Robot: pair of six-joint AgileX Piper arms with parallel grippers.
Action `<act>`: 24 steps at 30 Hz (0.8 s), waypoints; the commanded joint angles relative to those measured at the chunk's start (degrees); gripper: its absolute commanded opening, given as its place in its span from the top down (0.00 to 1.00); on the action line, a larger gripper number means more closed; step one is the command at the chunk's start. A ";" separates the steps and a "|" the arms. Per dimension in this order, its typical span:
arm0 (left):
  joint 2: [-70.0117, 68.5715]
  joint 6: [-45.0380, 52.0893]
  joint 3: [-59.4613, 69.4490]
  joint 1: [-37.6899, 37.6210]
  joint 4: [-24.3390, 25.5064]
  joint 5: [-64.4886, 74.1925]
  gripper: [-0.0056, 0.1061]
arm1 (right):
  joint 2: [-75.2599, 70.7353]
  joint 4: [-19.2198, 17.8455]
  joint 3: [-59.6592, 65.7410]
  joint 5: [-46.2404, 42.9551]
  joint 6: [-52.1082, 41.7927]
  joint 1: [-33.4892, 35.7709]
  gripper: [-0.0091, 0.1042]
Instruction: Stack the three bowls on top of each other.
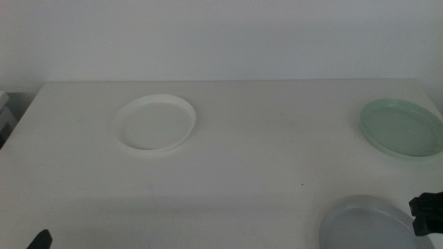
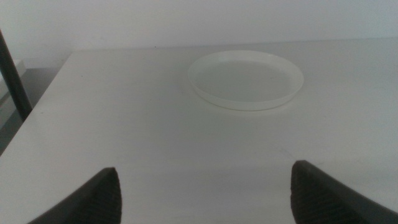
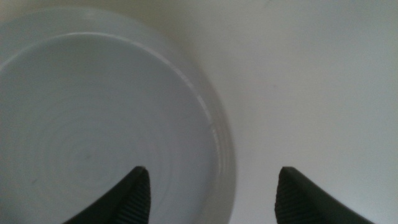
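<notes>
The white bowl [image 1: 154, 123] sits left of the table's middle, and it also shows in the left wrist view [image 2: 245, 79], ahead of the jaws. The pale mint green bowl [image 1: 403, 128] sits at the right edge. The grey bowl [image 1: 365, 225] sits at the front right. My right gripper [image 1: 428, 214] is just right of the grey bowl; in the right wrist view its jaws stand wide apart [image 3: 211, 190] over the grey bowl's [image 3: 93, 130] right rim. My left gripper [image 2: 205, 193] is open and empty, at the front left [image 1: 38, 241], well short of the white bowl.
The white table [image 1: 263, 166] runs back to a white wall. Its left edge shows, with a dark post [image 2: 13, 74] beyond it in the left wrist view.
</notes>
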 commanded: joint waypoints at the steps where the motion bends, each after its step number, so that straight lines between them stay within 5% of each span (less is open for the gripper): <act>1: -0.77 -0.27 -0.26 0.05 -0.60 -4.50 0.06 | 0.89 -0.72 -0.26 -3.57 -0.32 -1.43 0.50; 16: -0.77 -0.27 -0.26 0.05 -0.60 -4.50 0.06 | 11.02 -0.74 1.14 -8.47 -1.79 -1.83 0.66; 24: -0.77 -0.27 -0.26 0.05 -0.60 -4.50 0.06 | 10.89 -0.59 0.68 -6.52 -1.52 -1.76 0.93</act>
